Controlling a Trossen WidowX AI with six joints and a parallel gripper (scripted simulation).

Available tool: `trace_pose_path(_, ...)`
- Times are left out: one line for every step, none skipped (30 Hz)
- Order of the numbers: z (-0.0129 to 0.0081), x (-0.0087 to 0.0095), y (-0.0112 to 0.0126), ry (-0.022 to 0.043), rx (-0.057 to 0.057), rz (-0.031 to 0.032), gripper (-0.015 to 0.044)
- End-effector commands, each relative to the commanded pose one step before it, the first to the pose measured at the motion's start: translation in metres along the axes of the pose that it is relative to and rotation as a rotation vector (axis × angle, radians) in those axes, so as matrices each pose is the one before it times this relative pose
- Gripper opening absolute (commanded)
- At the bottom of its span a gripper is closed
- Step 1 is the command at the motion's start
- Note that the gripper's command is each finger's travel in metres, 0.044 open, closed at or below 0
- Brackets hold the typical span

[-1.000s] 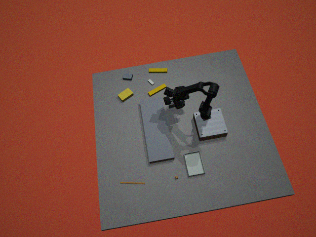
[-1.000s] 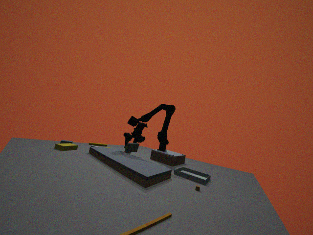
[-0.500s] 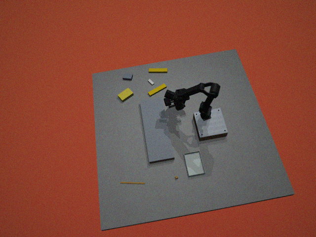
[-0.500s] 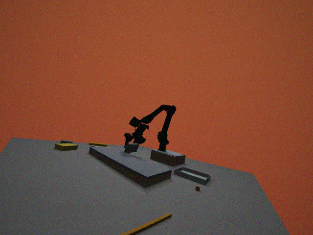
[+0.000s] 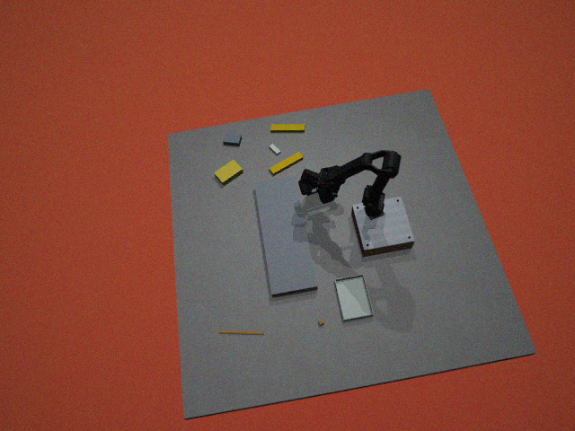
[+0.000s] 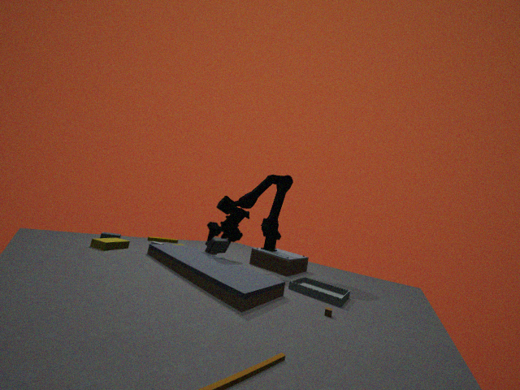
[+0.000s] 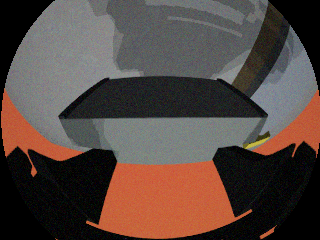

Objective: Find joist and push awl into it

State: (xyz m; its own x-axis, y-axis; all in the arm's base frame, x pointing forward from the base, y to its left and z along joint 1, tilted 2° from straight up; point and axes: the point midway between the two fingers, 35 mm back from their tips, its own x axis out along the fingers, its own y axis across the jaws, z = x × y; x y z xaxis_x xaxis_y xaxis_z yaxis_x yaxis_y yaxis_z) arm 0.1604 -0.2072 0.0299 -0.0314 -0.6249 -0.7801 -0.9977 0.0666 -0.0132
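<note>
On the grey worktop [image 5: 441, 278] I count three yellow pieces: a flat block [image 5: 227, 171], a bar lying at a slant [image 5: 285, 162] and another bar further back [image 5: 287, 127]. Near them lie one small grey slab [image 5: 232, 139] and one small white chip [image 5: 274, 148]. There is one long grey floor panel [image 5: 287, 259], one tray [image 5: 342, 301], one thin orange stick [image 5: 241, 332] and one tiny brown cube [image 5: 321, 322] just beside the tray. One black arm [image 5: 371, 162] stands on a pale base block [image 5: 403, 232].

The tray sits off the near end of the panel, between it and the base block's side; its pale floor shows nothing lying in it.

The claw [image 6: 218, 239] hangs above the far end of the panel, close by the panel's edge nearest the base. Its fingers stand wide and are clamped on the stud finder [image 6: 216, 245], a grey box-shaped body. From the outside view the box is tilted, one corner lower than the rest, and a small shadow lies on the panel under it, so it appears lifted off the surface. From the wrist view the stud finder [image 7: 160, 116] spans the width between the two dark fingers, its long axis running crosswise to them, dark top face towards the camera.

The thin orange stick lies flat on the worktop, well apart from the panel's near end, its long axis running nearly crosswise to the panel's length. Which end is its tip I cannot tell.
</note>
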Motion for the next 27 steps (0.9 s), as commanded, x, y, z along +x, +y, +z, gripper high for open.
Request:
trace_pose_path(0.00004, -0.00063, -0.00017, 0.04490, 0.0054, -0.00086, 0.0000)
trace_pose_path(0.00023, -0.00011, 0.00004, 0.00819, 0.0004, -0.00032, 0.0000)
trace_pose_path(0.00022, -0.00013, 0.00005, 0.00818, 0.0005, -0.00035, 0.0000)
trace_pose_path(0.00022, -0.00014, 0.00005, 0.00818, 0.0005, -0.00039, 0.0000)
trace_pose_path(0.00005, 0.00004, -0.00002, 0.00142, -0.0001, 0.00005, 0.0000)
trace_pose_path(0.00009, 0.00007, -0.00003, 0.00273, -0.0001, 0.00010, 0.0000)
trace_pose_path(0.00013, 0.00010, -0.00005, 0.00406, -0.0002, 0.00015, 0.0000)
trace_pose_path(0.00018, 0.00013, -0.00006, 0.00542, -0.0003, 0.00018, 0.0000)
trace_pose_path(0.00023, 0.00015, -0.00007, 0.00682, -0.0003, 0.00021, 0.0000)
trace_pose_path(0.00027, 0.00016, -0.00007, 0.00807, -0.0003, 0.00023, 0.0000)
trace_pose_path(0.00028, 0.00015, -0.00007, 0.00862, -0.0003, 0.00021, 0.0000)
trace_pose_path(0.00028, 0.00013, -0.00006, 0.00869, -0.0002, 0.00018, 0.0000)
trace_pose_path(0.00028, 0.00011, -0.00005, 0.00869, -0.0002, 0.00015, 0.0000)
trace_pose_path(0.00028, 0.00008, -0.00004, 0.00868, -0.0001, 0.00012, 0.0000)
trace_pose_path(0.00028, 0.00006, -0.00003, 0.00868, -0.0001, 0.00008, 0.0000)
trace_pose_path(0.00028, 0.00004, -0.00002, 0.00868, 0.0000, 0.00005, 0.0000)
trace_pose_path(0.00027, 0.00002, -0.00001, 0.00867, 0.0000, 0.00002, 0.0000)
trace_pose_path(0.00027, 0.00000, 0.00000, 0.00867, 0.0001, -0.00001, 0.0000)
trace_pose_path(0.00026, -0.00002, 0.00001, 0.00867, 0.0001, -0.00004, 0.0000)
trace_pose_path(0.00026, -0.00004, 0.00002, 0.00866, 0.0002, -0.00007, 0.0000)
trace_pose_path(0.00025, -0.00006, 0.00003, 0.00866, 0.0002, -0.00009, 0.0000)
trace_pose_path(0.00025, -0.00008, 0.00005, 0.00865, 0.0003, -0.00012, 0.0000)
trace_pose_path(0.00024, -0.00010, 0.00006, 0.00865, 0.0003, -0.00015, 0.0000)
trace_pose_path(0.00024, -0.00012, 0.00007, 0.00864, 0.0004, -0.00018, 0.0000)
trace_pose_path(0.00023, -0.00014, 0.00008, 0.00864, 0.0004, -0.00020, 0.0000)
trace_pose_path(0.00022, -0.00016, 0.00009, 0.00863, 0.0005, -0.00023, 0.0000)
trace_pose_path(0.00022, -0.00018, 0.00010, 0.00862, 0.0005, -0.00026, 0.0000)
